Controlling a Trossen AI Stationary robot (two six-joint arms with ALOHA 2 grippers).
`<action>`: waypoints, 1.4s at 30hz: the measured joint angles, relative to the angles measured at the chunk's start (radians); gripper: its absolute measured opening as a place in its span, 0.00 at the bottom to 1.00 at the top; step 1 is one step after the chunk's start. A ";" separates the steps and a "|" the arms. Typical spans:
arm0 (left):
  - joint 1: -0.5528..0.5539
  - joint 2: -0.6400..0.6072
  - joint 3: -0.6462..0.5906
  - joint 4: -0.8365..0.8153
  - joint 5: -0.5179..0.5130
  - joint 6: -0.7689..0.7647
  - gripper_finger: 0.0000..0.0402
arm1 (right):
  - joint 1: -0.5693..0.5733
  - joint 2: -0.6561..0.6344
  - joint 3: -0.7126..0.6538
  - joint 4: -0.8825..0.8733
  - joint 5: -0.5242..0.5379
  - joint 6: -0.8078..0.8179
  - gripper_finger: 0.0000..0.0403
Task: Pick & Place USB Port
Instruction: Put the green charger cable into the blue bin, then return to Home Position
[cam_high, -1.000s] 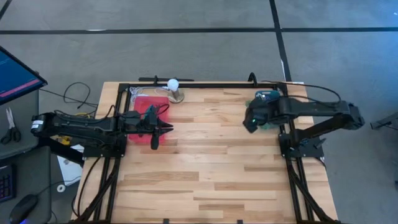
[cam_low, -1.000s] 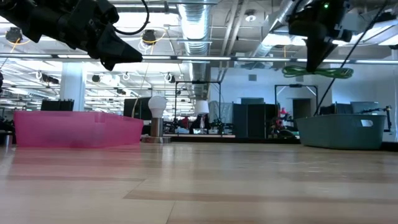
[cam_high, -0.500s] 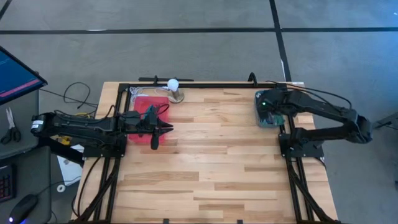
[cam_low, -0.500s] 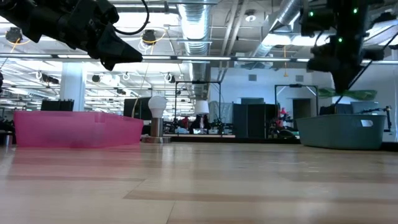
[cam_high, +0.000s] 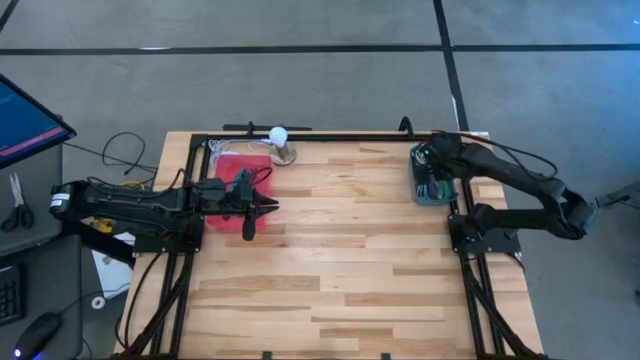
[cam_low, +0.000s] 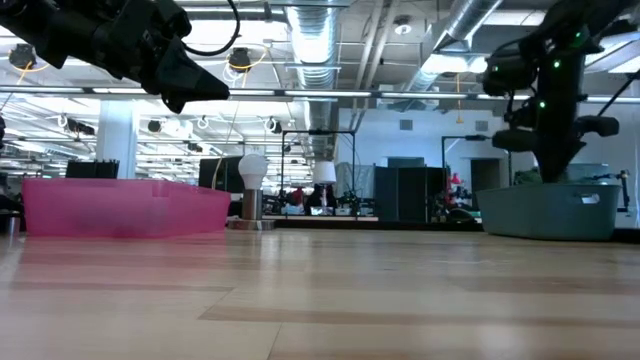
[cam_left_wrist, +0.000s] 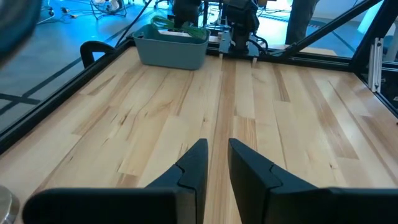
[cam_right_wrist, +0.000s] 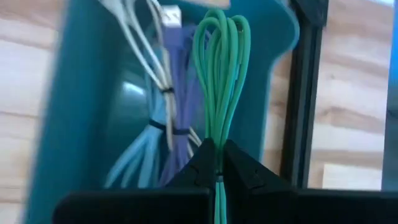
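Observation:
A teal bin (cam_high: 419, 187) (cam_low: 550, 212) (cam_right_wrist: 81, 93) stands at the table's far right corner. It holds bundled white (cam_right_wrist: 152, 50), purple (cam_right_wrist: 180, 81) and light-blue (cam_right_wrist: 140, 149) cables. My right gripper (cam_high: 435, 165) (cam_right_wrist: 219, 152) is above the bin, pointing down into it, shut on a coiled green cable (cam_right_wrist: 221, 68). A pink bin (cam_high: 240, 165) (cam_low: 125, 205) sits at the far left. My left gripper (cam_high: 262, 207) (cam_left_wrist: 217, 155) hovers beside it above the table, its fingers a narrow gap apart and holding nothing. My right gripper pinches the green cable's gathered strands (cam_right_wrist: 219, 134) between its two fingertips, coming from above and pointing down. The coil's loops (cam_right_wrist: 221, 37) stick out sideways from the fingers at about the height of the teal bin's rim, over the other cables.
A white ball on a small stand (cam_high: 280, 140) (cam_low: 252, 185) sits at the far edge beside the pink bin. Black frame rails (cam_high: 330, 133) run along the table's far, left and right edges. Bare wood (cam_high: 340, 240) fills the middle and near side.
My right gripper moved from over the table toward the right edge, then down over the teal bin. The green cable, first hanging clear in the air, was carried along and is now held at about the height of the bin's rim.

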 joint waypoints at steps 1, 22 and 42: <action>0.000 0.000 0.000 0.000 0.000 0.000 0.15 | -0.016 0.009 -0.007 0.000 -0.004 -0.003 0.00; 0.000 0.000 0.000 0.000 0.000 0.000 0.15 | -0.084 0.118 -0.022 0.072 -0.035 -0.036 0.19; 0.000 0.000 0.000 0.009 0.000 0.042 0.15 | 0.186 0.023 0.234 0.304 -0.375 -0.231 0.27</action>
